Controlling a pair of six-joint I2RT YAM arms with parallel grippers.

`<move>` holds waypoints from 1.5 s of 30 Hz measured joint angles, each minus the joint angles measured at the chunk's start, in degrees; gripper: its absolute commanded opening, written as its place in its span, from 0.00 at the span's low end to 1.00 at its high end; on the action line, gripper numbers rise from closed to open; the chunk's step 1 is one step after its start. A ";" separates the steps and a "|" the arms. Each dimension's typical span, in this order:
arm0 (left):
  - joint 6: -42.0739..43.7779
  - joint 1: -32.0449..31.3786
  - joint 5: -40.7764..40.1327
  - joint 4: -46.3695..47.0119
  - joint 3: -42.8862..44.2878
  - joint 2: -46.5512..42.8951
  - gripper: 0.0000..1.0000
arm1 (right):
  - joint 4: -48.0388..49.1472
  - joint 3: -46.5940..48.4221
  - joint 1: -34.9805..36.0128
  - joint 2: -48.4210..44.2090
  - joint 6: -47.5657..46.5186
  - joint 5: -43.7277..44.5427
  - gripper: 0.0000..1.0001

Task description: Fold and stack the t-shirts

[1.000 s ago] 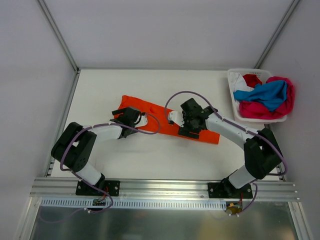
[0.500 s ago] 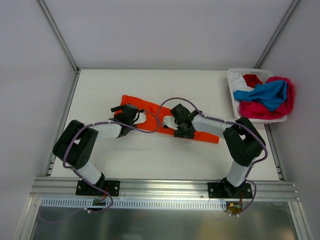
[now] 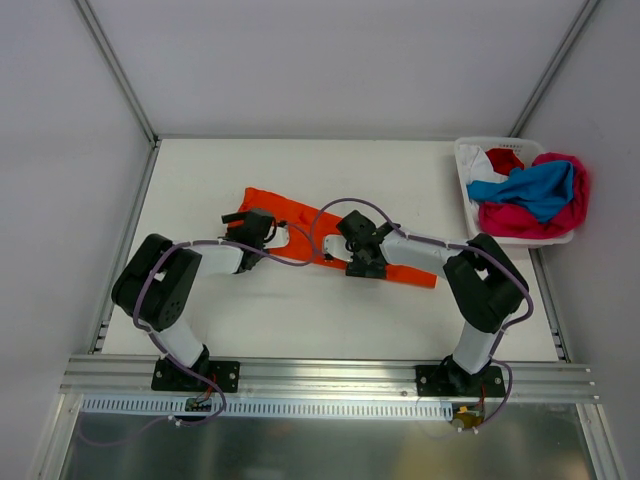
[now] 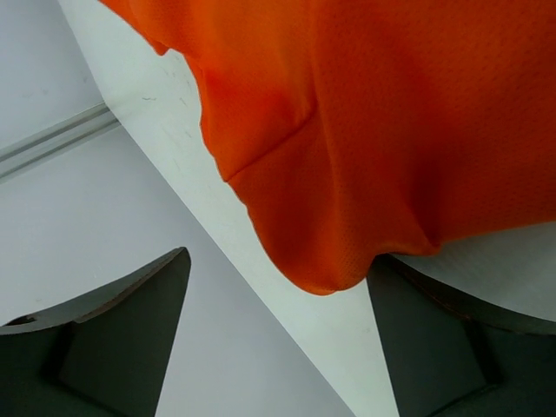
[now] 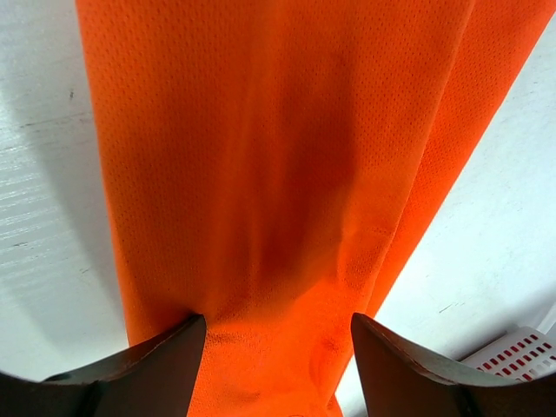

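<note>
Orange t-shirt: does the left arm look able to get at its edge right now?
Probably yes: the left arm is at the orange t-shirt, jaws spread with a cloth corner between them, nothing blocking.

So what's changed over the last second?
The right claw came down onto the orange t-shirt as its elbow swung inward. It now straddles the cloth with its jaws open. The left claw barely shifted at the shirt's left end and is also open. Nothing was gripped or released. The shirt lies where it was, and the basket with the other t-shirts is unchanged.
</note>
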 measured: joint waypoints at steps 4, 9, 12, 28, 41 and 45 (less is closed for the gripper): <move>0.44 0.20 0.22 -1.60 -0.37 0.00 0.63 | 0.00 0.02 0.04 0.04 0.02 0.09 0.73; 1.46 0.20 0.50 -4.63 -2.32 -0.98 0.24 | 0.00 0.02 0.13 0.04 0.00 0.17 0.73; 1.36 0.61 0.81 -7.08 -3.58 -2.51 0.00 | 0.00 0.02 0.20 0.09 0.02 0.17 0.74; 0.35 1.68 3.52 -12.02 -3.96 -6.47 0.62 | -0.20 0.35 0.96 0.70 0.00 1.57 0.74; 3.02 4.37 25.59 -4.15 -17.81 -23.47 0.46 | -0.85 0.96 1.25 1.27 0.00 2.21 0.74; 3.93 7.28 27.50 0.26 -18.10 -19.41 0.21 | -0.83 0.96 1.36 1.31 0.04 2.43 0.74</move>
